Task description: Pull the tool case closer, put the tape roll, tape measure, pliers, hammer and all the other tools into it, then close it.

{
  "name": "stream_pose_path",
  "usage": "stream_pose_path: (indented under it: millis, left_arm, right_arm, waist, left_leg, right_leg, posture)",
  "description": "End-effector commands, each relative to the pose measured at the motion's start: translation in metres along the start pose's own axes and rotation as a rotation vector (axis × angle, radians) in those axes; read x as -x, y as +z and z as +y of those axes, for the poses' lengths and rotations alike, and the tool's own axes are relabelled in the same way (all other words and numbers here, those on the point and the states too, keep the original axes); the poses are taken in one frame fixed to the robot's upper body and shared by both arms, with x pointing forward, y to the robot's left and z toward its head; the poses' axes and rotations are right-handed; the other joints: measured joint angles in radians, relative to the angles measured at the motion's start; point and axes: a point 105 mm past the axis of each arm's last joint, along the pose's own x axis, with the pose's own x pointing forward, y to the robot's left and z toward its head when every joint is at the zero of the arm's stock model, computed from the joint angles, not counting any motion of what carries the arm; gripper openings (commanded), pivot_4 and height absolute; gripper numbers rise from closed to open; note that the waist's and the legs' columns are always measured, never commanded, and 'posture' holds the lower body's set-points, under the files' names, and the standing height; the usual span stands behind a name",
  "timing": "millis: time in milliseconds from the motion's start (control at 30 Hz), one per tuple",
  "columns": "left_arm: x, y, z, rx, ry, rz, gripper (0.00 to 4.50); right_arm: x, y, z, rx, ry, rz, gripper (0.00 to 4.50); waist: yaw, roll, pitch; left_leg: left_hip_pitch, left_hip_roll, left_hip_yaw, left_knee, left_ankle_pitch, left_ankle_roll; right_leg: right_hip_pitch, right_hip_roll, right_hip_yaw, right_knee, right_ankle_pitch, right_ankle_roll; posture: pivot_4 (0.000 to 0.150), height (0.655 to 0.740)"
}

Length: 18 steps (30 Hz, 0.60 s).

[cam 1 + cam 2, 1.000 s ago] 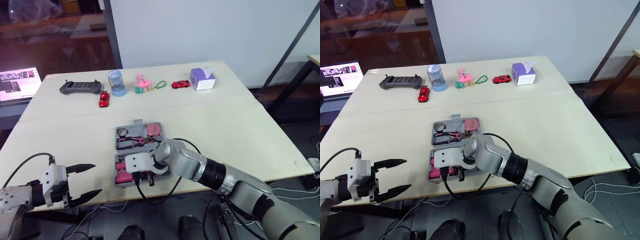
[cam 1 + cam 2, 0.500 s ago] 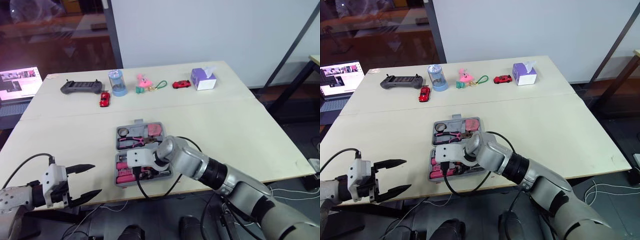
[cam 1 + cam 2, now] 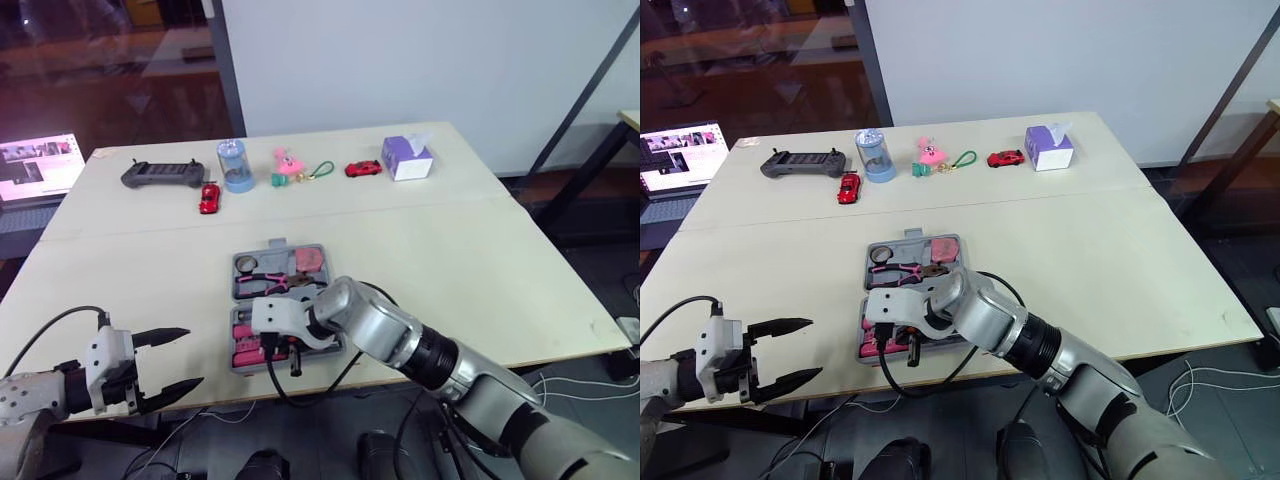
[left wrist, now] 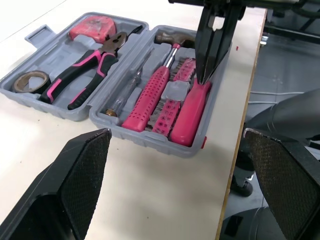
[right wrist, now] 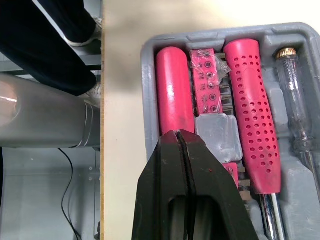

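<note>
The right claw (image 5: 181, 135) covers part of the smooth pink handle (image 5: 173, 90).

Open tool case (image 4: 150, 141) is set near the front edge of the pale tabletop (image 3: 450, 250); controller (image 3: 160, 175), toy car (image 3: 208, 199), jar (image 3: 235, 166) and tissue box (image 3: 405, 158) are lined along the far edge.

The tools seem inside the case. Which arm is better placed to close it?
Right, probably: the right gripper, shut, hangs over the near half of the open case, while the left gripper, open, is at the edge of the table, apart from it.
</note>
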Motion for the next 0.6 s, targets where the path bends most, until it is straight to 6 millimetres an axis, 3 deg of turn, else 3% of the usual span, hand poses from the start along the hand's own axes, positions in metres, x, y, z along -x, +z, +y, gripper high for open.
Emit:
stream_pose_path:
  millis: [33,167,267,467,533,600]
  left_arm:
    - [0.003,0.005,0.002,-0.026,0.010,0.001,4.50]
    - [0.003,0.005,0.002,-0.026,0.014,0.001,4.50]
    - [0.004,0.005,0.002,-0.026,0.016,0.002,4.50]
    - [0.002,0.006,0.008,-0.007,0.053,-0.001,4.50]
    - [-0.005,0.003,0.022,0.042,0.124,0.018,4.50]
    - [-0.011,0.002,0.036,0.078,0.196,0.028,4.50]
  right_arm:
    - [-0.008,-0.008,0.002,0.012,-0.001,0.023,0.02]
    - [-0.018,-0.032,0.004,-0.004,0.011,0.093,0.02]
    - [-0.020,-0.036,0.004,-0.019,0.016,0.096,0.02]
    - [0.006,0.012,-0.009,-0.060,-0.024,-0.137,0.02]
    - [0.041,0.041,-0.021,-0.083,-0.074,-0.343,0.02]
    - [0.067,0.047,-0.033,-0.132,-0.136,-0.449,0.02]
  waist:
    - [0.000,0.000,0.000]
    - [-0.002,-0.001,-0.001]
    - [-0.002,0.000,-0.006]
    - [0.001,0.000,-0.007]
    - [0.008,0.000,-0.006]
    - [0.015,0.000,-0.006]
  left_leg:
    - [0.000,0.000,0.000,0.000,0.000,0.000]
    - [0.001,0.000,0.000,0.000,0.000,0.000]
    - [0.003,0.000,0.000,-0.001,0.000,0.000]
    - [0.007,0.000,0.000,-0.002,-0.001,0.001]
    - [0.006,0.000,0.000,-0.002,-0.001,0.001]
    - [0.003,0.000,0.000,0.000,-0.001,0.001]
  right_leg:
    - [0.000,0.000,0.000,0.000,0.000,0.000]
    - [0.000,0.000,0.000,0.000,0.000,0.000]
    - [0.002,0.000,0.000,0.000,0.000,0.000]
    - [0.005,0.000,0.000,0.000,0.000,0.000]
    - [0.005,0.000,0.000,0.000,0.000,0.000]
    - [0.003,0.000,0.000,0.000,0.000,0.000]
  posture:
    - [0.150,0.7400]
    - [0.150,0.7400]
    - [0.150,0.7400]
    - [0.150,0.7400]
    - [0.150,0.7400]
    - [0.150,0.7400]
